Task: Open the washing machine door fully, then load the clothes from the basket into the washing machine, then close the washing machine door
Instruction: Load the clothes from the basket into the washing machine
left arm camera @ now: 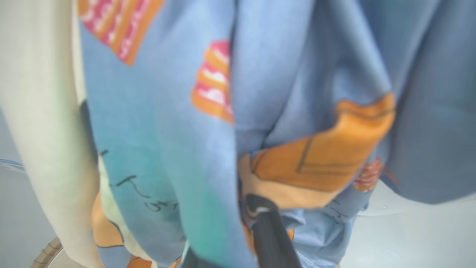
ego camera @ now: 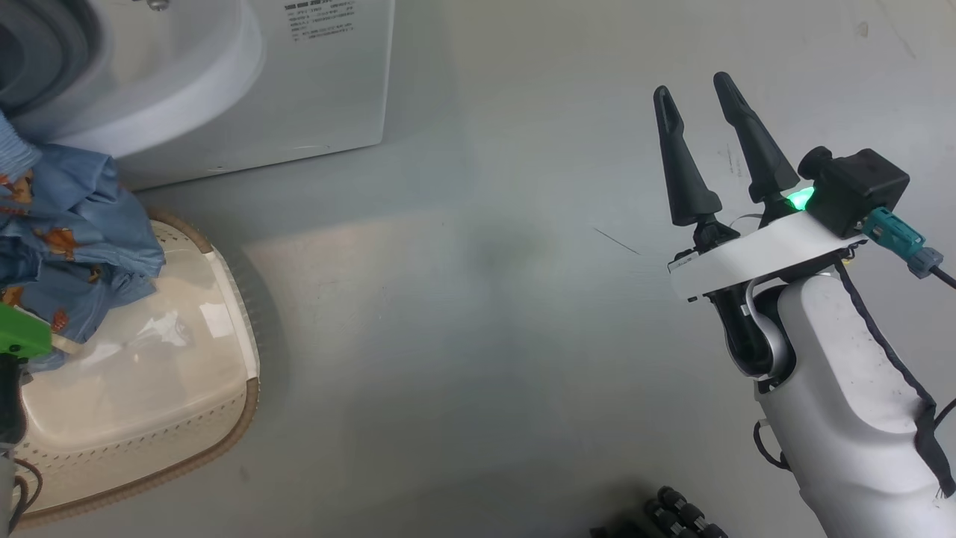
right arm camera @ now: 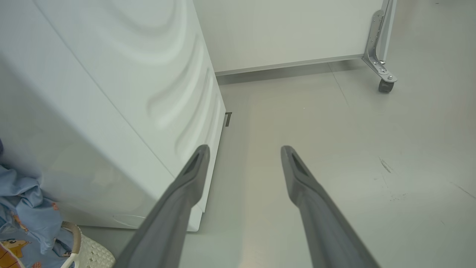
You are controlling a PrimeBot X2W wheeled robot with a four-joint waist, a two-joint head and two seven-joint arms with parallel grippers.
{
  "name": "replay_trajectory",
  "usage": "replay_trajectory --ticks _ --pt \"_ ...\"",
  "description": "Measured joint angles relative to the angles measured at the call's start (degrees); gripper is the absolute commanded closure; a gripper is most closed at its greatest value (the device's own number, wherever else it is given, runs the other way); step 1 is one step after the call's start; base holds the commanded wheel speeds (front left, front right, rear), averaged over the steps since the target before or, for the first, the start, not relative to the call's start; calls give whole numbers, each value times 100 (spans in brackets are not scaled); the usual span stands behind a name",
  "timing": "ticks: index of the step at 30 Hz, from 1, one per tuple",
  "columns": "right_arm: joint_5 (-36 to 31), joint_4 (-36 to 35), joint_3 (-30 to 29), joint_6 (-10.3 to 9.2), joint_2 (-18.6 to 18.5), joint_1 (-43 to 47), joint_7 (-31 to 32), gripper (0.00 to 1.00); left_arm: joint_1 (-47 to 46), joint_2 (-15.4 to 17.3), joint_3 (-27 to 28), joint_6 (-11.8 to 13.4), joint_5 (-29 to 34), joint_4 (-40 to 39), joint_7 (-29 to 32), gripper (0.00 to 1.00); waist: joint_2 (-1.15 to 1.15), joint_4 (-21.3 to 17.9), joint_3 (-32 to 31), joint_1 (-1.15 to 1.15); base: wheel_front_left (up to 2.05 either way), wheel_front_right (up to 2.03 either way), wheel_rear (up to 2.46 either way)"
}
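The clothes (ego camera: pixel 75 224), blue fabric with orange prints, hang in a bunch over the left end of the cream basket (ego camera: pixel 252 388). In the left wrist view my left gripper (left arm camera: pixel 256 203) is shut on a fold of the clothes (left arm camera: pixel 167 130), and a cream piece (left arm camera: pixel 41 111) hangs beside them. The white washing machine (ego camera: pixel 299 90) stands behind the basket, its grey seal (ego camera: pixel 45 45) showing at the top left. The washing machine door is out of view. My right gripper (ego camera: pixel 691 86) is open and holds nothing, out over the floor right of the machine (right arm camera: pixel 111 93).
Grey floor (ego camera: pixel 485 299) stretches between the basket and my right arm. A white panel on a metal caster (right arm camera: pixel 385 83) stands behind the machine. A black ridged part (ego camera: pixel 680 515) lies at the bottom edge. The basket's corner (right arm camera: pixel 93 253) and clothes (right arm camera: pixel 26 208) sit low left of my right gripper (right arm camera: pixel 245 149).
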Motion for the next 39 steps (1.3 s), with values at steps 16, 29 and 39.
replay_trajectory --ticks 16,29,39 --pt "0 133 -49 0 46 63 0 0 359 209 -155 0 -92 -857 -278 100 0 208 -431 0 0 0 0" --pt "26 142 135 0 108 145 0 0 91 766 143 0 -74 -1750 -294 100 0 192 -567 0 0 0 0" --pt "78 107 133 0 147 145 0 0 -722 1169 179 0 -242 -1581 237 100 0 -75 -410 0 0 0 0"
